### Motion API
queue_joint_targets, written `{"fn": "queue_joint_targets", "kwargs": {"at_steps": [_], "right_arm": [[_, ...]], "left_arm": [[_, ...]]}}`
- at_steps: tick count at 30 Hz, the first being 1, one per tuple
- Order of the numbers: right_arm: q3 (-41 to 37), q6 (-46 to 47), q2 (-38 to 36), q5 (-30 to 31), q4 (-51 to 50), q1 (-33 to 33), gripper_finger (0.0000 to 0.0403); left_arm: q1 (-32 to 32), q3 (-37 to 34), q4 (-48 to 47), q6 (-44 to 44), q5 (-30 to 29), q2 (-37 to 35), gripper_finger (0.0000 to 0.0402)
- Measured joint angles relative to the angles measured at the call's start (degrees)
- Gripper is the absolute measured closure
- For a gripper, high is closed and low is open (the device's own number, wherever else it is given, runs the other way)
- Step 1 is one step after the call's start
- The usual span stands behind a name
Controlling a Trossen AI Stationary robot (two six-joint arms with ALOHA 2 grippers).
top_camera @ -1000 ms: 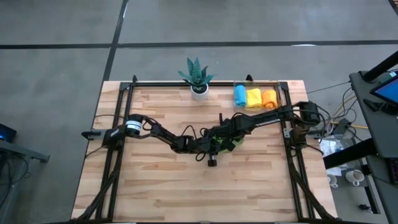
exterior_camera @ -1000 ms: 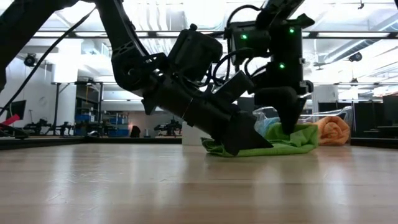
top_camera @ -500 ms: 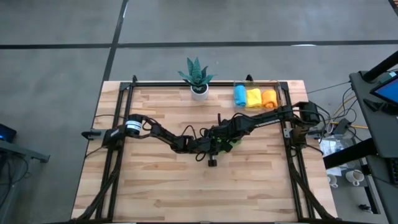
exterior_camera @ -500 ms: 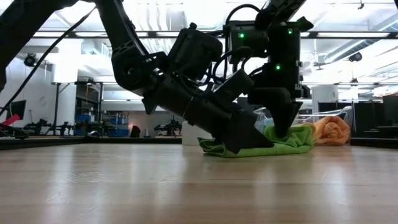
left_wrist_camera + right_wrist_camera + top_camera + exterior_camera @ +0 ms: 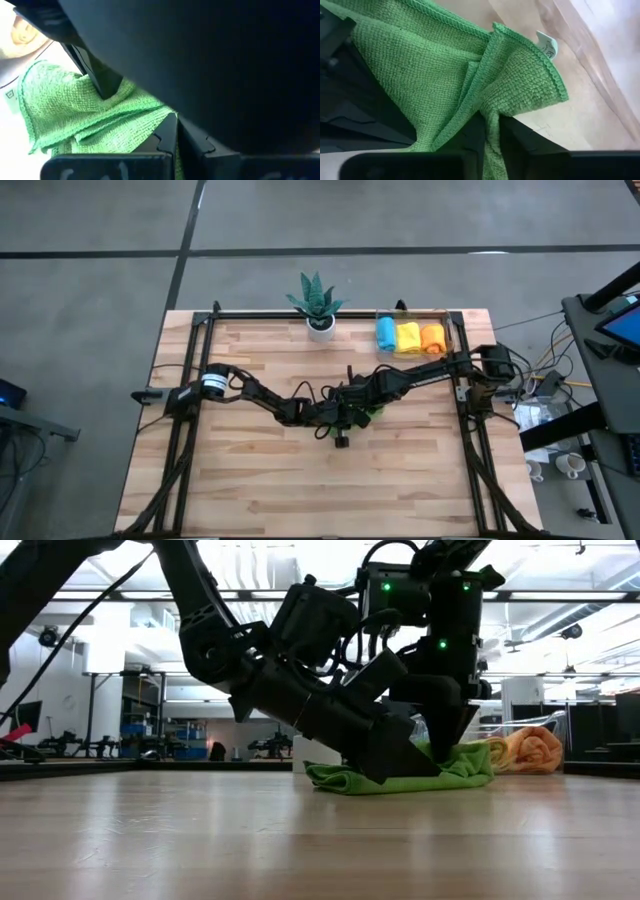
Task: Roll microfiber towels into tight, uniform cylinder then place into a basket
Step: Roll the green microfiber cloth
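Pinching the green towel (image 5: 445,80), your right gripper (image 5: 490,135) seems clenched; your left gripper (image 5: 175,137) is clenched beside it.

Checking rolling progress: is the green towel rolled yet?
No. The green towel lies loosely folded on the table, layers bunched, no cylinder.

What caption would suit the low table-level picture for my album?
Two robot hands, left hand and right hand, press on a green towel lying crumpled on the wooden table.
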Motion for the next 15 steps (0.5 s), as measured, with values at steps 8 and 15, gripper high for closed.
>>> {"fn": "queue_joint_targets", "kwargs": {"at_steps": [8, 15], "right_arm": [[0.4, -0.9, -0.1, 0.0, 0.1, 0.6, 0.0298], [1.0, -1.3, -0.1, 0.1, 0.0, 1.6, 0.0265]], "left_arm": [[0.0, 0.1, 0.0, 0.1, 0.0, -0.1, 0.0402], [0.2, 0.1, -0.1, 0.7, 0.1, -0.2, 0.0402]]}}
